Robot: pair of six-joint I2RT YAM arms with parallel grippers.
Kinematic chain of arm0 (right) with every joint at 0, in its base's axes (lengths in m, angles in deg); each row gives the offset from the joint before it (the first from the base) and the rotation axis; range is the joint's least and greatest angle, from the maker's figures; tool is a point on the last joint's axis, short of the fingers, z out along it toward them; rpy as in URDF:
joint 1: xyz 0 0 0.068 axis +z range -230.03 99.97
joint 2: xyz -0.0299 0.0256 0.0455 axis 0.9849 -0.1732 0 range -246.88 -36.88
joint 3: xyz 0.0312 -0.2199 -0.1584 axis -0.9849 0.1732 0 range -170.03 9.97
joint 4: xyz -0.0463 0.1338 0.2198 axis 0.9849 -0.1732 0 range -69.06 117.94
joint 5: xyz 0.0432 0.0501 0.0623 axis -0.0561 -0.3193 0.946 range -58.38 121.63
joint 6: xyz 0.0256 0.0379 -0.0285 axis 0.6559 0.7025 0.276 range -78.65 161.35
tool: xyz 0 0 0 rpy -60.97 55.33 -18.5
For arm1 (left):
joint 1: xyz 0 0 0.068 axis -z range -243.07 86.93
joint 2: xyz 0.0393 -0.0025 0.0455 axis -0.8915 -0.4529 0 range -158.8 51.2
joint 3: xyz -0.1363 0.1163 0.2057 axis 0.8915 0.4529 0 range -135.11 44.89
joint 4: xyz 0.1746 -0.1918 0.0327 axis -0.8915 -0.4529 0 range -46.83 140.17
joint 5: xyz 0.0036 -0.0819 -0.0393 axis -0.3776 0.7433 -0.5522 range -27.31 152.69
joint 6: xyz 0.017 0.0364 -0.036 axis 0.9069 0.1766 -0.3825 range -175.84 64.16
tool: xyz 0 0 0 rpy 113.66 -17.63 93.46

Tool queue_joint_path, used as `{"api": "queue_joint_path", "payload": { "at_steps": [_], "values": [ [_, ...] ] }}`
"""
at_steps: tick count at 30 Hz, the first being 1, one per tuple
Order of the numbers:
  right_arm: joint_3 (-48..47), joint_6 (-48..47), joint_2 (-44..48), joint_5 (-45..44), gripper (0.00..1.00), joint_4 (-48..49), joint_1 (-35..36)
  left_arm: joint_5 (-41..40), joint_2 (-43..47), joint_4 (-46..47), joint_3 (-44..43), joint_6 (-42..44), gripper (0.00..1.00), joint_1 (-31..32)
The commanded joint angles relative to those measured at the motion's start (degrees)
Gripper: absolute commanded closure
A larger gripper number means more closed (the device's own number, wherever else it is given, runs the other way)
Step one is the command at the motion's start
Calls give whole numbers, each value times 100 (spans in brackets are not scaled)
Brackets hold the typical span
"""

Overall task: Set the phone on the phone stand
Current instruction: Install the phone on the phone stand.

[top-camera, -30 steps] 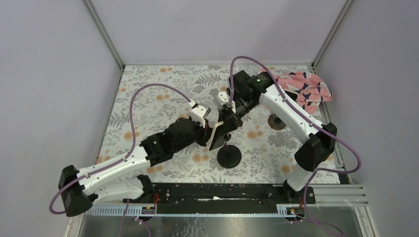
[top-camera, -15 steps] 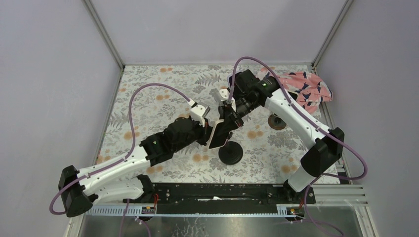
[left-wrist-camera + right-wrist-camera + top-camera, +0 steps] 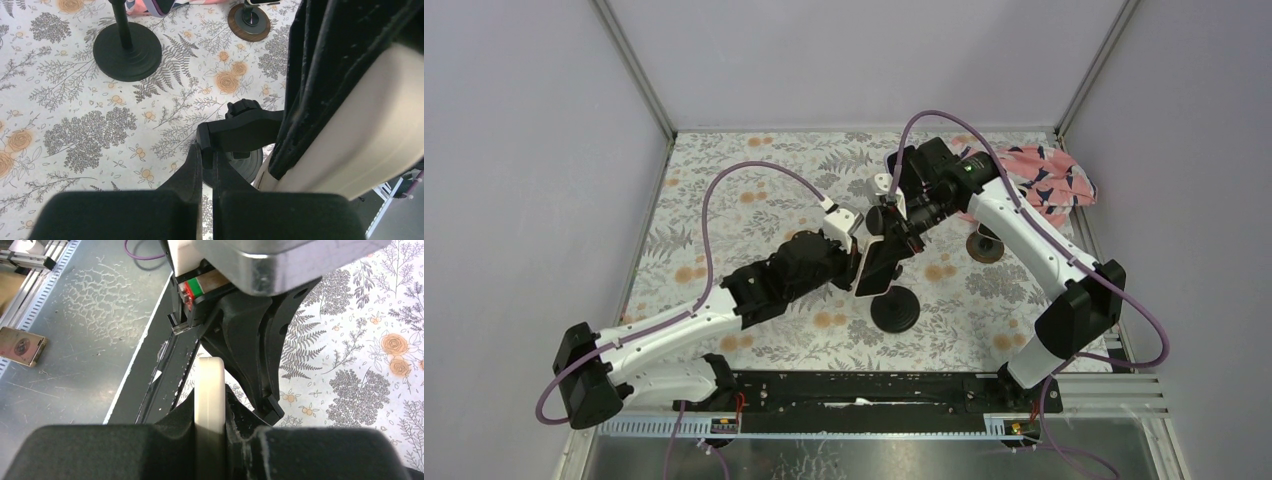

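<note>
**Phone held tilted beside the stand**

My left arm stretches low from the 7 o'clock corner toward the middle. The left gripper [image 3: 856,268] is pinched fully closed, its tips at a black bracket [image 3: 240,131]. The phone stand [image 3: 895,312] sits at centre, with bare mat [image 3: 724,200] at its 3 and 6 o'clock. The phone [image 3: 879,272] hangs tilted at the base's 11 o'clock, clamped edgewise in the right gripper [image 3: 886,240]. That arm arcs in from 4 o'clock. A pink cloth [image 3: 1049,185] lies in the 2 o'clock corner.
</note>
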Motion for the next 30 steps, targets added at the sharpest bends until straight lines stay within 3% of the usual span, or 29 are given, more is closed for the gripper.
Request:
{"api": "queue_joint_path", "payload": {
  "at_steps": [1, 15, 30],
  "values": [
    [38, 182, 0, -647, 100, -45, -422, -135, 26, -183, -314, 315, 100, -40],
    [1143, 847, 400, -1531, 100, 641, -1566, -580, -641, -358, -619, 542, 100, -80],
    [1414, 1319, 465, -2761, 100, 634, -1856, -1560, -832, -437, -609, 515, 100, -86]
  ]
}}
